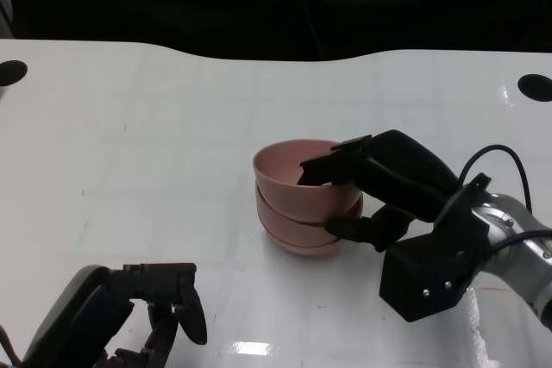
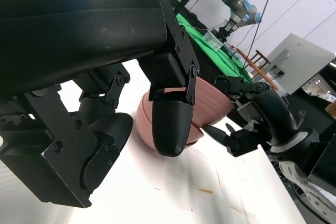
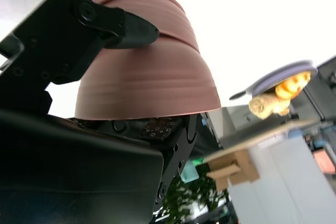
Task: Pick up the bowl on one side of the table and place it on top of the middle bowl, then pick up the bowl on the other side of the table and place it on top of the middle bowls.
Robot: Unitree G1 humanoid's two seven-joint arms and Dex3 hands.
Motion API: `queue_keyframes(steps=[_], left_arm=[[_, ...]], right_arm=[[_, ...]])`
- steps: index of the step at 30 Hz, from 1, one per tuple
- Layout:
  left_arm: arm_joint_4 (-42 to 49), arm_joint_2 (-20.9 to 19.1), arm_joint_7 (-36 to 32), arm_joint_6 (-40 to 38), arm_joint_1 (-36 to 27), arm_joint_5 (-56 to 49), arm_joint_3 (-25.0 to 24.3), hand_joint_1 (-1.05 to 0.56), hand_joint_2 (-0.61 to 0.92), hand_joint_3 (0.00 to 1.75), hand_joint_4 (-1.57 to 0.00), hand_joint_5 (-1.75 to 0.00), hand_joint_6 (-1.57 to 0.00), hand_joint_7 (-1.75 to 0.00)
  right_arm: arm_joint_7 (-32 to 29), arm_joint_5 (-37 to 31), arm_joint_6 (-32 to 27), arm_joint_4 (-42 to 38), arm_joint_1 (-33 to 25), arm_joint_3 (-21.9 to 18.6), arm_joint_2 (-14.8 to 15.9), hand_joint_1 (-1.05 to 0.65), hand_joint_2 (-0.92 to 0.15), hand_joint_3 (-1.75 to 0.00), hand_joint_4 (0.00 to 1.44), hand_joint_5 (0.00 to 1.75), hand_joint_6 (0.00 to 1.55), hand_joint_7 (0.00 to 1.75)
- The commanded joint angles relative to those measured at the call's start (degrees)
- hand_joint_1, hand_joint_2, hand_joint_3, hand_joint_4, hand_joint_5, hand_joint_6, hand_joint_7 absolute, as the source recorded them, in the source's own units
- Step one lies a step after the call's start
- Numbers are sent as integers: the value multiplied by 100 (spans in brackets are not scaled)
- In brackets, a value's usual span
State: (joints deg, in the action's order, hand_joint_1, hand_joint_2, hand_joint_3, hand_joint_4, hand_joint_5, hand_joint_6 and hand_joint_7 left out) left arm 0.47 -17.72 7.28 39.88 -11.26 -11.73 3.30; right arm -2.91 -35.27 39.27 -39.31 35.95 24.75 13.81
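Note:
Pink bowls [image 1: 297,213] stand nested in a stack at the middle of the white table [image 1: 155,152]; three layers show. My right hand [image 1: 388,187] is letting go of the top bowl [image 1: 289,180] at its right rim, with one finger over the rim inside and others under its outer wall. The right wrist view shows the stack [image 3: 147,82] close up with a finger [image 3: 113,24] across its side. My left hand [image 1: 129,308] hangs at the near left, well apart from the bowls, with bent fingers and nothing in it. In the left wrist view the stack [image 2: 212,103] and right hand [image 2: 257,116] lie beyond my left hand [image 2: 105,129].
Two black round holes sit at the table's far corners, left [image 1: 12,72] and right [image 1: 535,86]. A black cable [image 1: 500,154] loops above my right forearm. Beyond the curved back edge of the table it is dark.

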Motion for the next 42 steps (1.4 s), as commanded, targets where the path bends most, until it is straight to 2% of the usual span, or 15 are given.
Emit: queue_keyframes(steps=[1,3,5,7,11,15,22,26,29,35,42], left_arm=[[10,-66,52,2,-13,43,-32,11,16,166,-91,-166,-90,-141],[2,-67,50,0,-12,38,-36,11,16,166,-90,-166,-90,-141],[-7,-67,46,-2,-10,29,-41,11,15,166,-91,-166,-91,-141],[-9,-67,46,-2,-10,27,-42,12,15,166,-91,-165,-91,-141],[-13,-69,49,-5,-10,32,-45,12,14,167,-91,-164,-91,-140],[-14,-69,51,-20,-6,19,-42,13,14,167,-92,-165,-91,-140],[28,-71,42,16,20,9,-43,13,14,168,-92,-165,-91,-140],[25,-64,50,14,22,24,-31,13,14,167,-92,-165,-91,-140],[-24,-64,54,-36,13,3,-29,13,14,167,-92,-165,-92,-140],[9,-58,38,2,38,-18,-22,12,13,168,-92,-166,-92,-140],[-35,-65,66,-71,26,-5,-11,12,13,168,-91,-166,-92,-140]], right_arm=[[155,-106,-200,327,-13,8,195,-44,-77,-29,30,53,51,6],[222,-127,-275,501,-89,-2,256,-45,-81,-22,29,51,51,4],[288,-139,-342,680,-169,-7,332,-57,-90,-19,25,51,49,3],[325,-133,-391,766,-204,-7,353,-60,-91,-19,24,51,48,2],[311,-151,-402,948,-318,-37,472,-65,-92,-22,25,54,48,2],[577,21,-623,1627,-704,-224,750,-72,-92,-30,18,54,43,0],[931,272,-800,2124,-989,-404,857,-76,-92,-35,9,55,36,0],[1094,499,-813,2496,-1328,-582,964,-80,-92,-38,1,52,24,0],[1124,800,-670,2858,-1742,-792,1063,-83,-92,-36,0,46,19,0],[1242,1071,-627,3382,-2304,-1040,1184,-80,-92,-30,0,47,18,0],[1063,1089,-330,3511,-2654,-1205,1155,-76,-92,-28,0,51,19,1]])
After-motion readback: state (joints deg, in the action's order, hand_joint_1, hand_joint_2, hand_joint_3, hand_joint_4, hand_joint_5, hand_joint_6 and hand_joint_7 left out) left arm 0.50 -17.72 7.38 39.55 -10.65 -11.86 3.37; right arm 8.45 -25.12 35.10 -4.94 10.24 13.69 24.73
